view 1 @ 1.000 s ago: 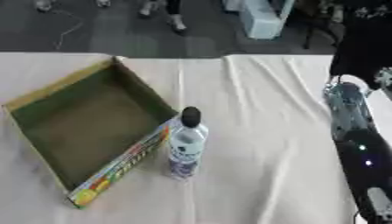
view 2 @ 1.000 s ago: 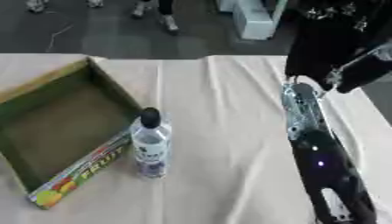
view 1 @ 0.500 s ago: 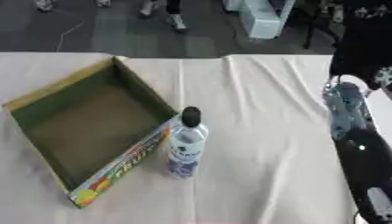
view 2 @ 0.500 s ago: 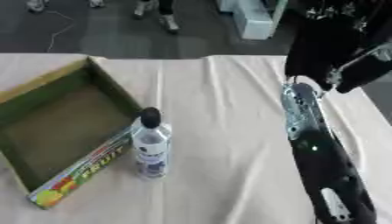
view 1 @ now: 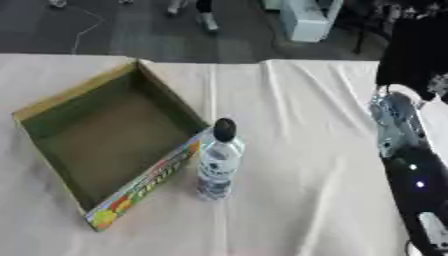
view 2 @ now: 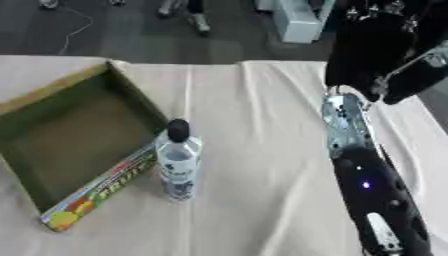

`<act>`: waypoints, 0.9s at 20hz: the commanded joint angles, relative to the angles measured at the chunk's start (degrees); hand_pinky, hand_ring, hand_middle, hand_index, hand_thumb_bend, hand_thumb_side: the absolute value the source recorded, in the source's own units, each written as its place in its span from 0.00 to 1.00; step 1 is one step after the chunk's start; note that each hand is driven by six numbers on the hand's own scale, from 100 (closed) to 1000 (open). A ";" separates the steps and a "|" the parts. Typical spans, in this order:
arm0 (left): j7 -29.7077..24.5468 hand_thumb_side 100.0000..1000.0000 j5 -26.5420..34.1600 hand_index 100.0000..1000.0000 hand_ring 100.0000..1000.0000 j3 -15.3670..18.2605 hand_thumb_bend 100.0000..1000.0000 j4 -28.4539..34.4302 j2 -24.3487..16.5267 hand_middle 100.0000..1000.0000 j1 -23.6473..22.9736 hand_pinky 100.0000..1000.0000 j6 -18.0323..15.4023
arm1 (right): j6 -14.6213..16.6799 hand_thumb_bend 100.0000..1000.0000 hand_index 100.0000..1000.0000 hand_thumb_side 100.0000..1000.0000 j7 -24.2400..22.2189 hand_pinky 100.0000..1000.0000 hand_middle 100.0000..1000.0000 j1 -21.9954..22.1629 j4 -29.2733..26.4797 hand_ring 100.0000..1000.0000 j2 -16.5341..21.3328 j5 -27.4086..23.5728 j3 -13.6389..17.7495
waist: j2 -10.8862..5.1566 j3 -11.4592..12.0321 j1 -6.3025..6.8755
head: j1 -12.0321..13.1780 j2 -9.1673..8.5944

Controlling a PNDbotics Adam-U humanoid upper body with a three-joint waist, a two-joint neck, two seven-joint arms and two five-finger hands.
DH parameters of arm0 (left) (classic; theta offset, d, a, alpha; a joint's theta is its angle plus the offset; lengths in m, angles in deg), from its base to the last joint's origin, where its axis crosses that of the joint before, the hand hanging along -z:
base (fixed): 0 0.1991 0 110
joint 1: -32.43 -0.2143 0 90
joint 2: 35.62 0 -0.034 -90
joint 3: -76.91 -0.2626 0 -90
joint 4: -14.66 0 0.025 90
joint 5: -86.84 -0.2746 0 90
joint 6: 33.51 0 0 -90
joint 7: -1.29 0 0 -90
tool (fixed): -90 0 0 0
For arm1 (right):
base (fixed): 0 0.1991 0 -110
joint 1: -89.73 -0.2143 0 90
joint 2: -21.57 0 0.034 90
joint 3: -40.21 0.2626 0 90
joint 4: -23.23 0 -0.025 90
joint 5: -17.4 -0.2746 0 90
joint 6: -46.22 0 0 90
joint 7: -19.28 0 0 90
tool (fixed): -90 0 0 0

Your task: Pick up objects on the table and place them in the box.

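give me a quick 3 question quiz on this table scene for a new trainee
1. True or false: the bottle lies on its side inside the box.
2. Which cap does the bottle have? A) white B) black C) red
3. Fill in: the robot's right arm comes in along the table's ____ side.

Key
1. False: it stands upright on the table, just outside the box's printed wall; the box holds nothing.
2. B
3. right. Neither hand shows in these views.
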 commanded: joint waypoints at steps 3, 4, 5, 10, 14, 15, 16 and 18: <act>0.42 1.00 0.14 0.84 0.71 0.62 0.06 0.65 -1.91 0.84 0.06 0.66 -0.25 | 5.54 0.11 0.72 0.88 -7.01 0.61 0.63 1.98 -0.74 0.57 5.57 7.27 0.24 | -1.04 -0.07 0.21 | -0.44 0.46; 0.45 1.00 0.10 0.84 0.70 0.62 0.06 0.65 -1.91 0.84 0.00 0.66 -0.24 | 5.85 0.13 0.72 0.87 -7.08 0.62 0.64 2.24 -0.74 0.57 6.00 8.21 0.09 | -1.02 -0.09 0.20 | -0.38 0.57; 0.45 1.00 0.03 0.84 0.70 0.58 0.06 0.65 -1.88 0.84 -0.10 0.66 -0.21 | 5.98 0.14 0.73 0.86 -7.15 0.62 0.64 2.47 -0.74 0.57 6.49 9.19 -0.05 | -0.98 -0.12 0.18 | -0.31 0.75; 0.44 1.00 -0.26 0.85 0.70 0.36 0.06 0.65 -1.70 0.84 -0.32 0.65 -0.05 | 4.60 0.24 0.75 0.79 -6.72 0.63 0.68 2.66 -0.74 0.59 7.55 12.97 -0.61 | -0.84 -0.16 0.13 | -0.08 1.21; 0.41 1.00 -0.33 0.85 0.70 0.22 0.06 0.65 -1.63 0.84 -0.34 0.65 0.03 | 2.31 0.31 0.78 0.74 -8.45 0.66 0.71 3.06 -0.74 0.62 9.03 14.66 -1.88 | -0.81 -0.10 0.10 | 0.05 1.33; 0.40 1.00 -0.34 0.85 0.70 0.20 0.06 0.65 -1.62 0.84 -0.33 0.65 0.04 | 1.67 0.33 0.79 0.74 -9.42 0.66 0.72 3.22 -0.74 0.63 9.60 14.69 -2.37 | -0.81 -0.07 0.09 | 0.07 1.37; 0.40 1.00 -0.34 0.85 0.70 0.19 0.06 0.65 -1.62 0.84 -0.33 0.65 0.06 | 1.07 0.33 0.79 0.73 -10.37 0.67 0.72 3.34 -0.74 0.63 9.97 14.54 -2.69 | -0.80 -0.05 0.09 | 0.09 1.39; 0.39 1.00 -0.36 0.85 0.70 0.17 0.06 0.65 -1.61 0.84 -0.34 0.65 0.09 | -0.58 0.36 0.81 0.71 -12.45 0.67 0.74 3.58 -0.74 0.65 10.81 14.29 -3.30 | -0.79 0.00 0.05 | 0.12 1.44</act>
